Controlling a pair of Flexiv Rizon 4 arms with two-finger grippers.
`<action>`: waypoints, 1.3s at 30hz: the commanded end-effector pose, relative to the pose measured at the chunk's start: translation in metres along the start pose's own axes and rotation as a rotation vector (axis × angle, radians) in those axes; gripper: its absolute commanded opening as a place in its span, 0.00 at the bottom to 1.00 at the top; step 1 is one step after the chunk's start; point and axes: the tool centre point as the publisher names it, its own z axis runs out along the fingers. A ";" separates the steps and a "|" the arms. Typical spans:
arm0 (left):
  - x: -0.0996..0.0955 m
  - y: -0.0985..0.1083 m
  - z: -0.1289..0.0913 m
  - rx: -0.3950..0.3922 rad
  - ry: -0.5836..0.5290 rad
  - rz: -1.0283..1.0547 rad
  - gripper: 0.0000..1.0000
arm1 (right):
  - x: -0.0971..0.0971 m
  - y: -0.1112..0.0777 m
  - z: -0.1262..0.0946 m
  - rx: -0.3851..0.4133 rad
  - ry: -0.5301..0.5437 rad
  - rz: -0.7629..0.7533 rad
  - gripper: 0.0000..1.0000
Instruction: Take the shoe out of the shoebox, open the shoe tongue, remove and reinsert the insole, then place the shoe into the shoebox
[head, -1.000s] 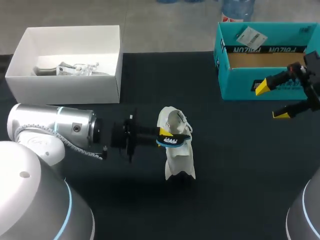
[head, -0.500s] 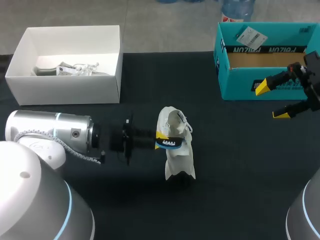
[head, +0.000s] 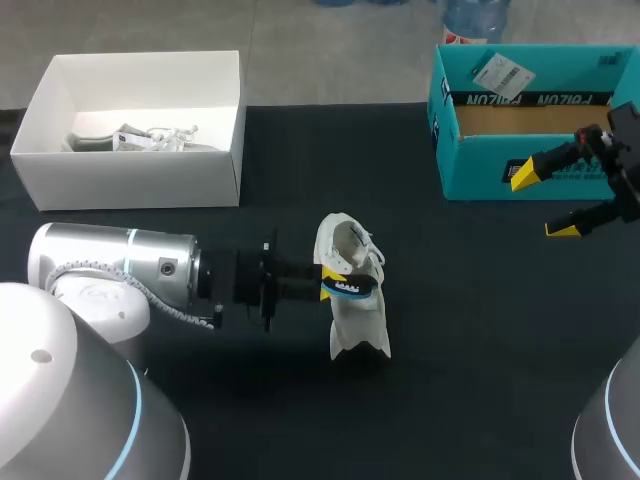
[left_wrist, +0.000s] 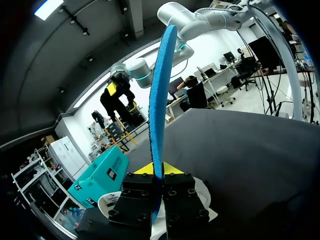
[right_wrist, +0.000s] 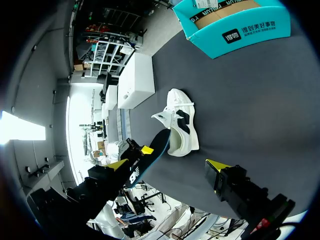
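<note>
Left gripper (head: 328, 281): closed on the blue insole (head: 351, 288), pinching it near one end. In the left wrist view the insole (left_wrist: 160, 90) stands edge-on between the two fingers and runs straight out ahead of them.
Why held so: my guess is that a grip at the end leaves the rest of the length free to line up with the shoe's mouth.
Shoe (head: 357, 320): white, out of any box, resting on the black table (head: 480, 330) near its middle, right under the insole. I can't make out whether the insole touches it.
Right gripper (head: 545, 203): fingers spread wide, holding nothing, hanging just in front of the teal shoebox (head: 480, 170), well apart from the shoe.
Why there: it looks parked out of the left arm's way, near where the shoe must end up.
White box (head: 130, 165): far left of the table, with another pale shoe (head: 140, 138) inside.
Step in hand: the insole part, I'd judge; boxing the shoe is not yet done.
Risk: a floppy insole could buckle at the collar, and nothing steadies the shoe.
</note>
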 end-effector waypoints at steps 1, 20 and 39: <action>0.001 0.006 0.008 -0.013 0.001 -0.007 0.00 | 0.000 -0.001 0.001 -0.002 -0.002 0.001 1.00; -0.010 -0.041 -0.009 0.058 -0.020 0.029 0.00 | 0.000 -0.001 0.001 -0.002 -0.002 0.001 1.00; 0.003 -0.049 0.021 0.104 -0.078 -0.068 0.00 | 0.000 -0.001 0.001 -0.002 -0.002 0.001 1.00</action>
